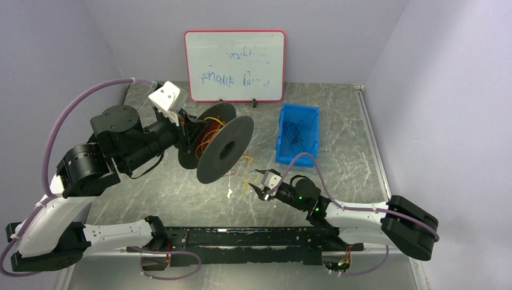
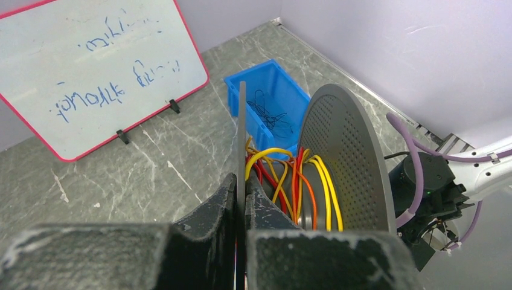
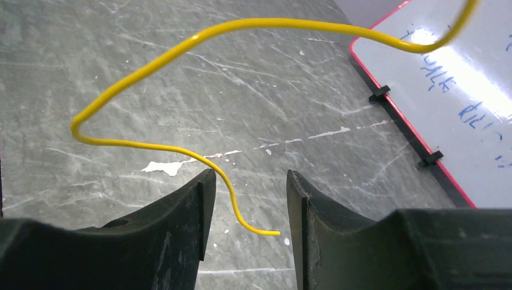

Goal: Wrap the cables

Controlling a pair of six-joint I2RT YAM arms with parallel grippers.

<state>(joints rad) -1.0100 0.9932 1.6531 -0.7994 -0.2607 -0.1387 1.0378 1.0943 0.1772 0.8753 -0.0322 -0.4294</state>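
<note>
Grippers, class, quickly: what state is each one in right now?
Left gripper: closed, clamped on a flange of the spool.
Right gripper: open; the yellow cable ends loose between its fingers, not pinched.

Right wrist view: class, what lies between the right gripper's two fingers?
The free end of a yellow cable, inside the open right gripper; the right wrist view shows it.

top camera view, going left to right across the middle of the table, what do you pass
black plastic spool -> loose thin yellow cable hanging above the table -> right gripper -> blue plastic bin
</note>
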